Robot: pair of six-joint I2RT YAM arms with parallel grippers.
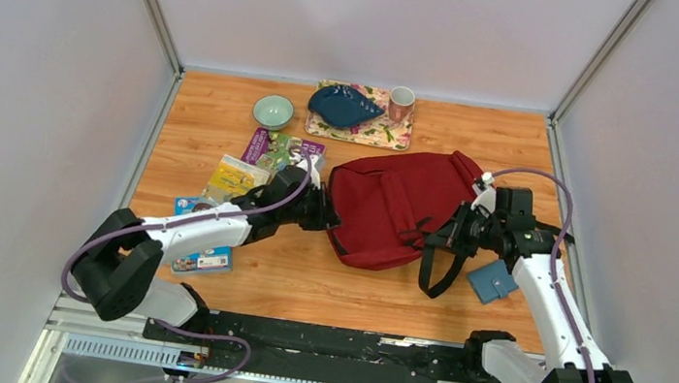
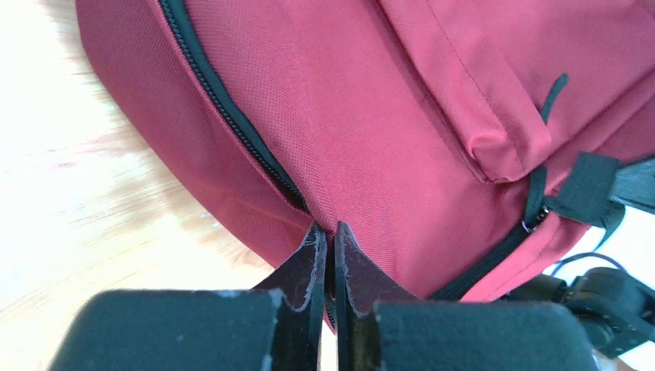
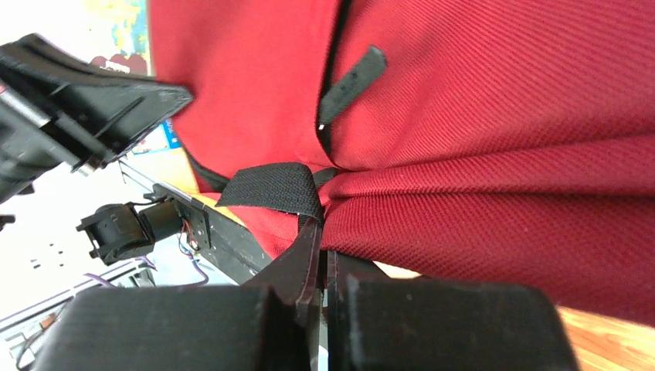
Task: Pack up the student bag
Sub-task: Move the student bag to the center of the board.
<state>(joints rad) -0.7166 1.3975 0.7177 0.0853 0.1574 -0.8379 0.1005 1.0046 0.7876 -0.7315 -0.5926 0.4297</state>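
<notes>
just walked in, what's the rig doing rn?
Both arms are on the student bag, which is held up between them. The left gripper is pinched shut at the zipper line on the bag's left edge. The right gripper is shut on the bag's fabric next to a black strap on the opposite side. The booklets and a blue wallet lie outside the bag, not yet packed.

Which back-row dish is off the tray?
The pale green round bowl, on bare wood left of the floral tray; the dark blue leaf-shaped dish and pink mug stand on the tray.
</notes>
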